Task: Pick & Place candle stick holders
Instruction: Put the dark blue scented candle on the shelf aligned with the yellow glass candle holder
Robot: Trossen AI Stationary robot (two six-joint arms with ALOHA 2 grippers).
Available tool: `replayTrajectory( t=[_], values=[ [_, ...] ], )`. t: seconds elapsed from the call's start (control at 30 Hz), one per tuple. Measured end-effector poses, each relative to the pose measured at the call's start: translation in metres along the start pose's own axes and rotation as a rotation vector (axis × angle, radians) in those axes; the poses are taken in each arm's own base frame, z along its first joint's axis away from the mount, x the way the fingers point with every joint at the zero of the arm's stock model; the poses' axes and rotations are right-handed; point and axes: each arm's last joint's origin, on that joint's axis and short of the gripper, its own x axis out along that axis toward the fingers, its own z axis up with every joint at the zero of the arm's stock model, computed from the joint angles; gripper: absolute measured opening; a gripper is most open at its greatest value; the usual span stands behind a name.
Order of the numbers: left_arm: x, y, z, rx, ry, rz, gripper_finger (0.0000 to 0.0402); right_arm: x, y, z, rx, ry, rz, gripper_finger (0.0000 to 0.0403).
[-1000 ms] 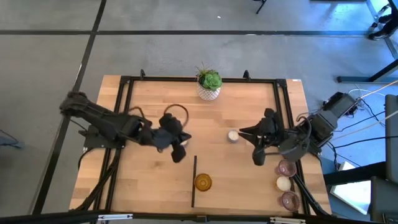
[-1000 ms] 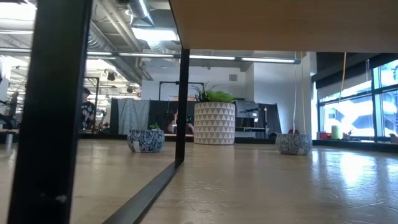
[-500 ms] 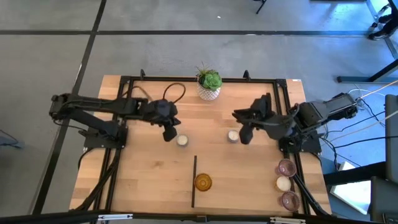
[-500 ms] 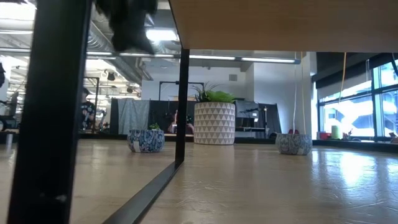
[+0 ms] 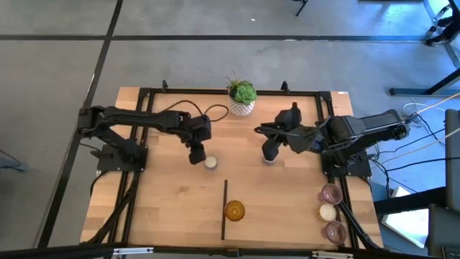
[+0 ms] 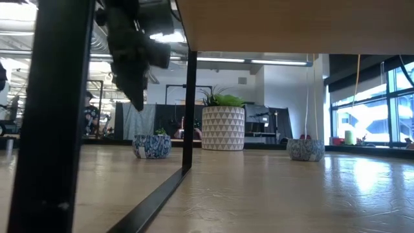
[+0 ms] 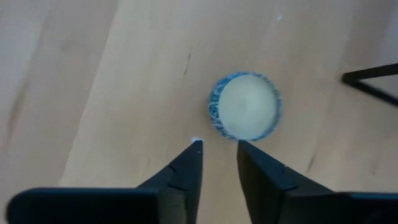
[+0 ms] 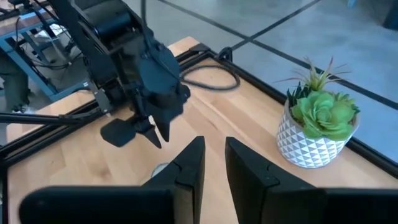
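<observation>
While the left jaws (image 5: pixel 195 156) hang over the wooden bench (image 5: pixel 165 208), their two dark fingers (image 7: pixel 186 171) stand slightly apart and grip nothing; a small round cream-white candle holder with a blue-patterned wall (image 7: pixel 244 106) sits on the boards just ahead of their tips, apart from them. From above, that holder lies right beside the left jaws, on the side toward the right arm. The right jaws (image 5: pixel 268 152), their fingers (image 8: pixel 188 165) parted by a narrow gap with nothing seen between them, hover over the bench's middle. A white patterned pot with a green plant (image 5: pixel 242 97) stands at the far edge. An amber glass holder (image 5: pixel 234 211) rests near the front edge beside a thin black bar (image 5: pixel 223 208). Two mauve holders (image 5: pixel 330 194) flank another cream-white one (image 5: pixel 327 212) at the front right, well away from both jaws.
</observation>
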Motion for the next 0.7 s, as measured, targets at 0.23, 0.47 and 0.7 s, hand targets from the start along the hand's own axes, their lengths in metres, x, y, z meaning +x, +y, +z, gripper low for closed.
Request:
replayTrajectory(
  t=[0.23, 0.47, 0.7],
  values=[
    [0.025, -0.001, 0.002, 0.043, 0.072, 0.002, 0.0124, 0.004, -0.001, 0.001, 0.008, 0.008, 0.002, 0.0066],
    [0.028, -0.005, 0.014, 0.042, -0.045, -0.020, 0.0117, 0.004, -0.001, 0.003, 0.022, -0.004, 0.008, 0.0066],
    [0.028, -0.005, 0.016, 0.035, -0.072, 0.007, 0.0122, 0.004, 0.000, 0.004, 0.032, -0.013, 0.015, 0.0066]
  ],
)
